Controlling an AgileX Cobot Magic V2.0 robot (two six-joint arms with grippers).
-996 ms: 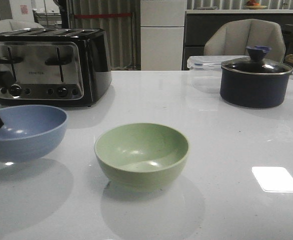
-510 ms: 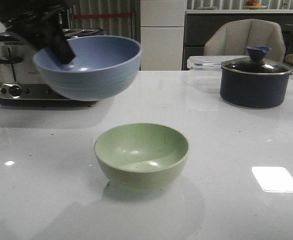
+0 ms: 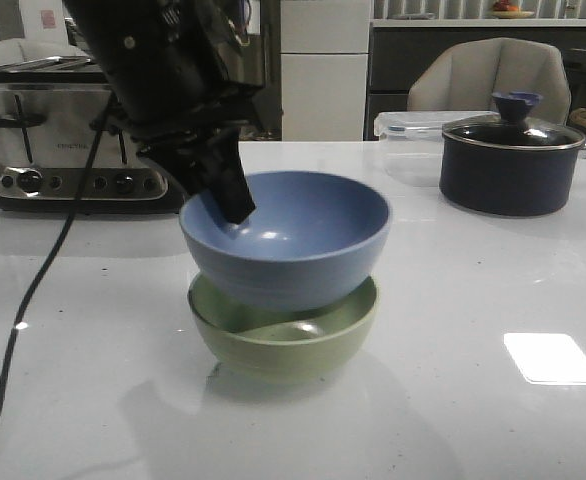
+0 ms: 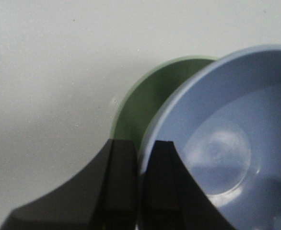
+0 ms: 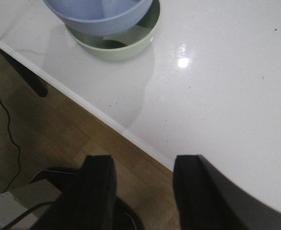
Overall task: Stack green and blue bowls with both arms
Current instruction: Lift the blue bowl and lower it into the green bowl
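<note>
A glossy white table (image 3: 473,260) filled the foreground, with a bright rectangular glare patch (image 3: 551,358) at about four o'clock. At ten o'clock stood a chrome and black toaster (image 3: 68,135); at two o'clock, a dark lidded pot (image 3: 511,160) with a clear container (image 3: 405,130) just beside it. Behind, toward one o'clock, was a grey chair (image 3: 488,75); a white cabinet (image 3: 323,65) stood at twelve. Wood-patterned floor (image 5: 59,139) lay below the table edge.

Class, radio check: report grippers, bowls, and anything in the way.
Left gripper shut on blue bowl rim, bowl held over the green bowl. Right gripper open, holding nothing, back at the table edge. Toaster and pot stand behind, apart.
</note>
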